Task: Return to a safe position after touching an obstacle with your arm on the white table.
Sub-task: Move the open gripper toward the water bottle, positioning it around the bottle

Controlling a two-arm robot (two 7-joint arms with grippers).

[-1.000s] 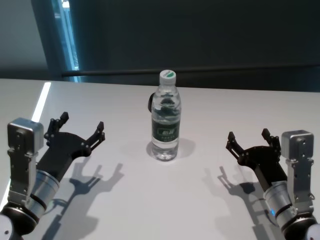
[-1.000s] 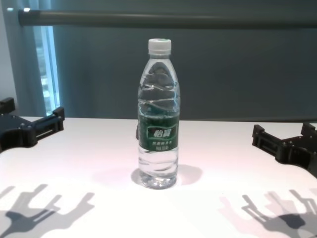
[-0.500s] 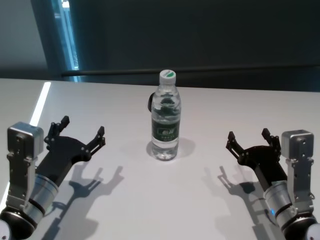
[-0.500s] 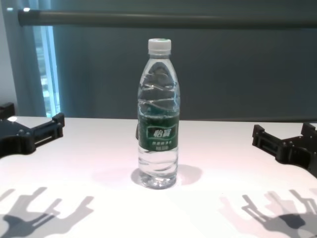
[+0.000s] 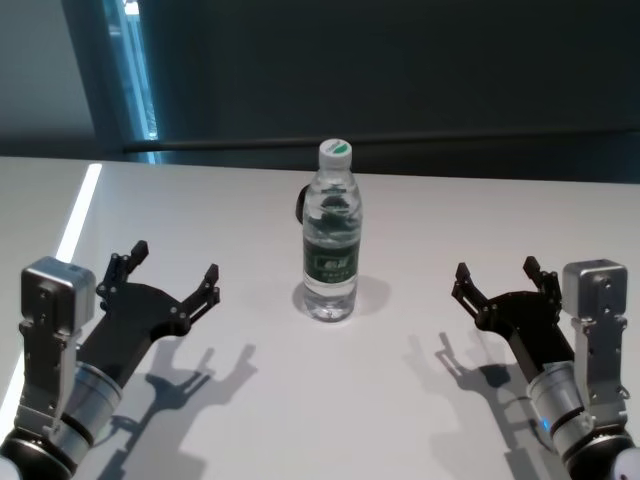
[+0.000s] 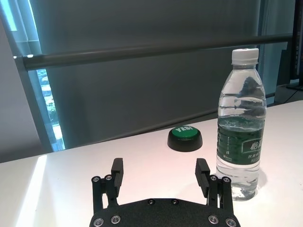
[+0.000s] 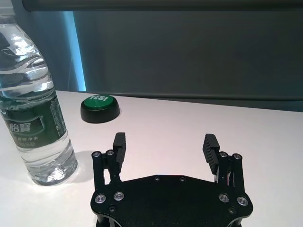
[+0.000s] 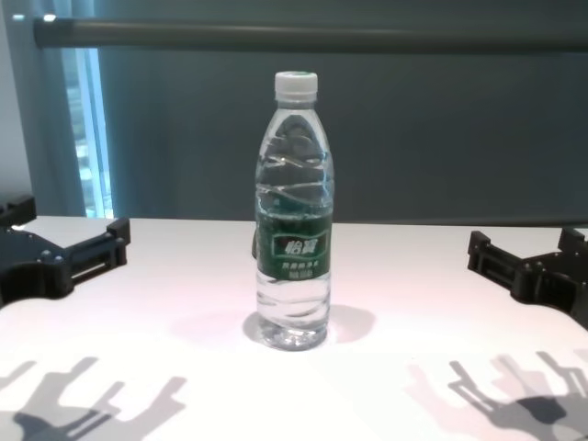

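1. Obstacle [image 5: 331,232]: clear water bottle, white cap, green label, upright at frame center in the head view, standing on the white table [image 5: 320,420]. Nothing touches it.
2. Left gripper [image 5: 172,272]: lower left of the head frame, fingers spread open, holding nothing, apart from the bottle with bare tabletop between.
3. Right gripper [image 5: 496,280]: lower right of the head frame, fingers also spread, empty, well apart from the bottle.
4. Step, my read: no contact visible now, both arms off the bottle. Looks like either the approach or the retreat phase; can't tell which from this alone.
5. Next move if retreating: pull the left arm away from the bottle, keep clear of the cap, avoid tipping it.
6. Green button [image 6: 185,137] on a black base sits behind the bottle, partly hidden in the head view.
7. Surface: matte white, smooth, strong gripper shadows. Room: dark wall, horizontal rail, bright window strip upper left.
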